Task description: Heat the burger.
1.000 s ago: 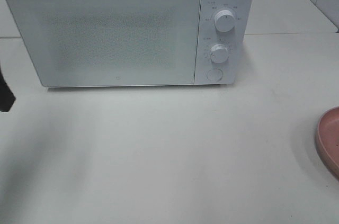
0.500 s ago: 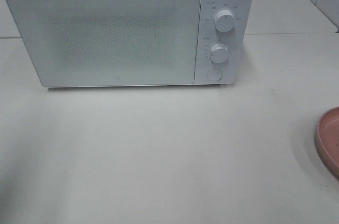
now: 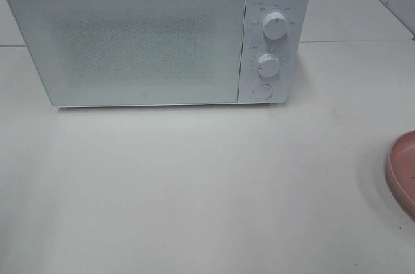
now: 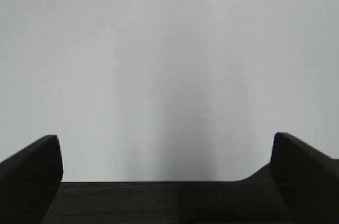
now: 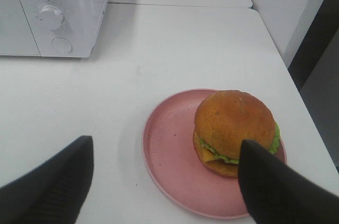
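- From the high camera I see a white box-shaped microwave oven (image 3: 155,34) at the far edge of the pale, glossy tabletop (image 3: 194,190), door shut, the frosted door panel facing me.
- The oven's control strip is on its right side: two round white dials, one above the other, (image 3: 275,26) and (image 3: 267,65), with a round white button (image 3: 261,91) below them.
- At the right edge of the tabletop, only a sliver of the round pink plate (image 3: 403,171) enters the high view; the burger itself is cut off there.
- Right wrist camera: the tall round burger with a glossy golden-brown bun (image 5: 233,123) sits on that plate, off-centre, toward the rim farthest from the oven. Green lettuce and a yellow layer show under the top bun.
- Plate and oven are well apart, bare tabletop between them.
- Right gripper (image 5: 164,181): jaws spread wide, holding nothing. In its own view the burger lies between the two dark fingers (image 5: 50,187); one finger overlaps the burger's edge in the picture, but I cannot tell whether it touches.
- Left gripper (image 4: 167,155): jaws fully apart and empty, dark fingers (image 4: 29,173) framing only plain pale surface.
- Neither arm appears in the high view.
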